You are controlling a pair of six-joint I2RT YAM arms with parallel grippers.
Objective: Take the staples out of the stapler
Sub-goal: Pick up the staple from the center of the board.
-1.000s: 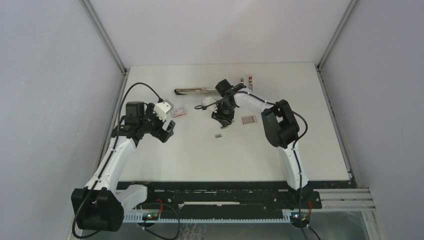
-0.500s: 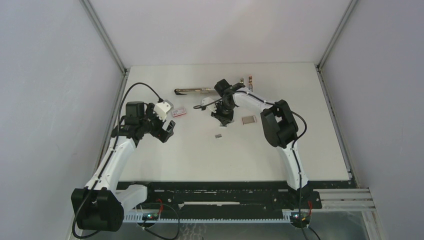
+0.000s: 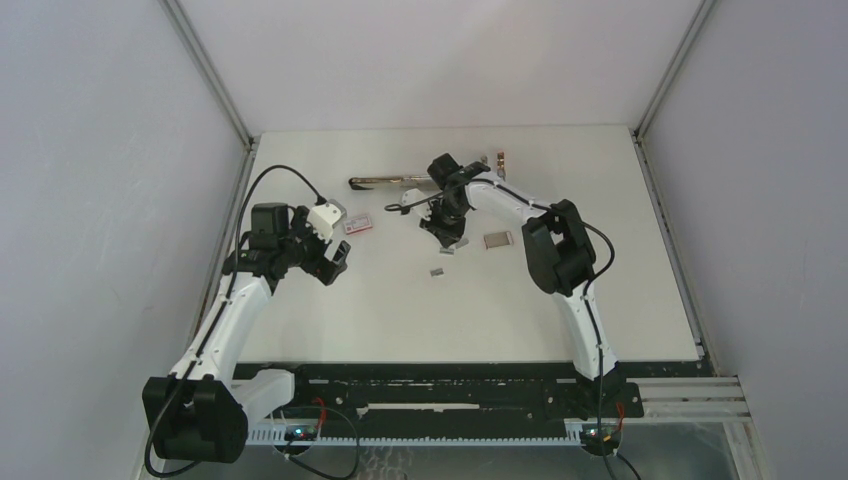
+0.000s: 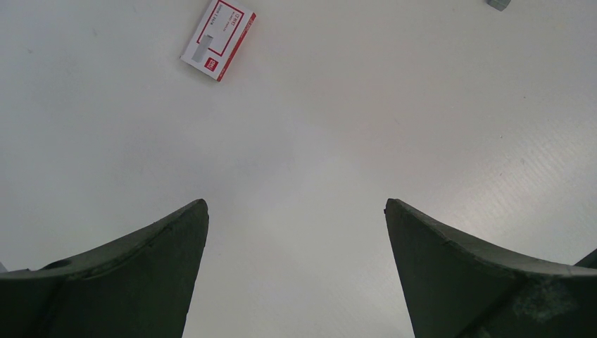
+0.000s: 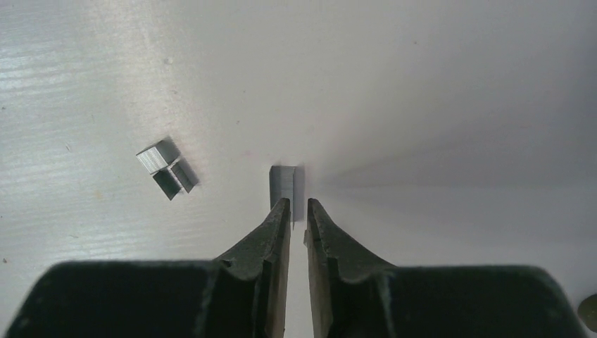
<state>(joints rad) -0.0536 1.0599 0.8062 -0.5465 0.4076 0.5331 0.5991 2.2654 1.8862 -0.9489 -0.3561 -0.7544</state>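
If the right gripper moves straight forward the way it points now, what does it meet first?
The short staple strip lying just ahead of the right gripper. Its near end seems to sit between the tips, though whether they touch it is unclear.

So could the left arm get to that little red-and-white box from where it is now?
Probably yes: the left gripper is open, and its wrist view shows only bare tabletop between it and the box.

One stapler (image 3: 385, 182), one red-and-white box (image 4: 218, 39), and three short staple strips (image 5: 283, 184) (two of them touching).
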